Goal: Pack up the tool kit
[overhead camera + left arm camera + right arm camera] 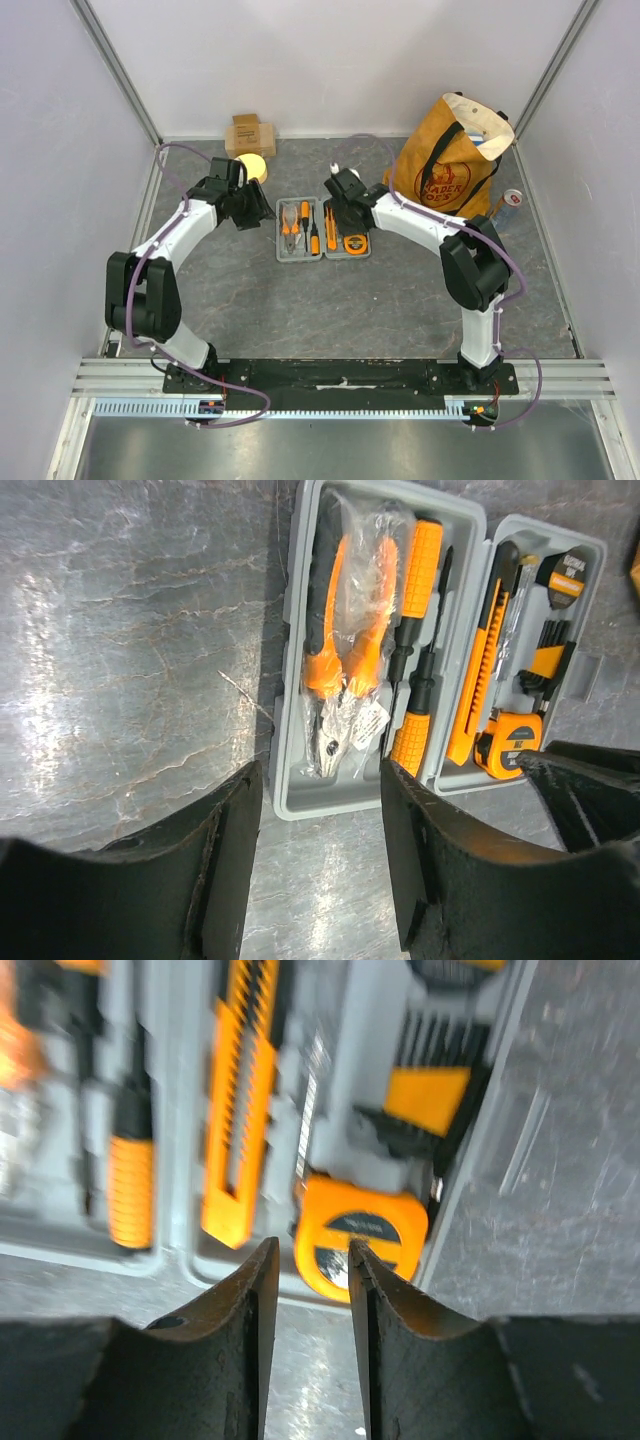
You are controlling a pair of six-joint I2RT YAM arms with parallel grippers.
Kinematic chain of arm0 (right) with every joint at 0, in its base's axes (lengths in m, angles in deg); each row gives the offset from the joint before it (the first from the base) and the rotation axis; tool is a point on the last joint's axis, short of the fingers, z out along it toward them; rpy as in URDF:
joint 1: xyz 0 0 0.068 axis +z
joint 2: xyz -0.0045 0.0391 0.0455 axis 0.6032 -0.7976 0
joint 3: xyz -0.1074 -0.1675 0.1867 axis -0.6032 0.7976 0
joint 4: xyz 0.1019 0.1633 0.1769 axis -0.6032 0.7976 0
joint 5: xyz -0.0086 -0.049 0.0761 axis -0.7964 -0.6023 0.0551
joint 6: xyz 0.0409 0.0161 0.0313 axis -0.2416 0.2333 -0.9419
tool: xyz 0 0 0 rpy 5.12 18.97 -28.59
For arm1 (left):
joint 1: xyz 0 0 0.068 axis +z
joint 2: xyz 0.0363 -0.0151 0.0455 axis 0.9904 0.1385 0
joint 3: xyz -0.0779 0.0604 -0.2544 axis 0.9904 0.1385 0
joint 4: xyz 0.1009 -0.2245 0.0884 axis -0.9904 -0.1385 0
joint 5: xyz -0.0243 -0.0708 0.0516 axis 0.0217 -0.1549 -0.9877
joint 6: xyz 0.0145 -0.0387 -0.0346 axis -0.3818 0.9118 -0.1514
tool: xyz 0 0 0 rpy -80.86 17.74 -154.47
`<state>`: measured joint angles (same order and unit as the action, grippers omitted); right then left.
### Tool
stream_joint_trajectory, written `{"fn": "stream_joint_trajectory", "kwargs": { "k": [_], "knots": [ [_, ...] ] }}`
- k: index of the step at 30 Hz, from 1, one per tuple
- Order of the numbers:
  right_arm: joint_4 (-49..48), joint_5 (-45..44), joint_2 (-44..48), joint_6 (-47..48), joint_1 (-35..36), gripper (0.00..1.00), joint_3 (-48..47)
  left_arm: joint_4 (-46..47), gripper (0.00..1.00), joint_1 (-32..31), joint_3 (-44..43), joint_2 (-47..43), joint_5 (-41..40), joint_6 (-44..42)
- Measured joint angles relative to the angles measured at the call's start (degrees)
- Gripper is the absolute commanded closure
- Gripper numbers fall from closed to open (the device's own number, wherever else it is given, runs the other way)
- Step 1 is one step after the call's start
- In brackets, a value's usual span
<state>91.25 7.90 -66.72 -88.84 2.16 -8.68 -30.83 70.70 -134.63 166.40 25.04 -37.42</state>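
Though open, tool kit (294, 796) w/ tools (345, 640).

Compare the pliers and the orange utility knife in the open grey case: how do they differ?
The pliers are wrapped in clear plastic; the utility knife lies bare. The pliers have two curved orange-and-black handles and a metal nose; the knife is one straight orange bar. Seen from above, the pliers sit in the case's left half, the knife in its right. Both lie lengthwise in moulded slots.

The tote bag (436, 150) reads "RADER" — the tape measure (508, 748) label is illegible
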Motion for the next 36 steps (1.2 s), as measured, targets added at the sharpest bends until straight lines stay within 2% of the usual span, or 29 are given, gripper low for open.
{"fn": "stream_joint_trajectory", "kwargs": {
  "k": [7, 11, 18, 25, 29, 31, 32, 36],
  "knots": [
    [-3.15, -0.39, -0.79, 4.07, 4.22, 0.40, -12.31, -0.04, 0.43, 0.83, 0.59, -7.04, -5.70, 1.29],
    [-6.38, 2.49, -2.43, 7.52, 9.46, 0.40, -14.45, -0.28, 0.42, 3.32, 2.49, -13.62, -9.92, 2.89],
    [-8.63, 9.31, -12.07, 10.51, 15.39, 0.40, -16.94, -0.96, 0.42, 8.61, 6.16, -21.81, -14.47, 4.70],
    [-8.96, 8.96, -17.18, 11.54, 16.11, 0.44, -17.38, -1.84, 0.42, 13.31, 9.46, -18.71, -9.44, 4.90],
    [-9.75, 8.66, -18.03, 12.17, 15.96, 0.49, -17.46, -1.90, 0.43, 15.02, 10.43, -15.34, -5.53, 4.87],
    [-10.67, 8.74, -18.23, 12.79, 16.02, 0.56, -17.46, -1.81, 0.43, 15.34, 10.71, -14.14, -3.54, 4.87],
    [-11.32, 8.92, -18.36, 13.31, 16.06, 0.60, -17.44, -1.73, 0.43, 15.50, 10.75, -13.51, -1.84, 4.87],
    [-12.83, 9.03, -18.40, 15.47, 16.24, 0.93, -16.94, -0.26, 0.43, 15.82, 10.84, -11.41, 4.83, 4.87]
  ]
}}
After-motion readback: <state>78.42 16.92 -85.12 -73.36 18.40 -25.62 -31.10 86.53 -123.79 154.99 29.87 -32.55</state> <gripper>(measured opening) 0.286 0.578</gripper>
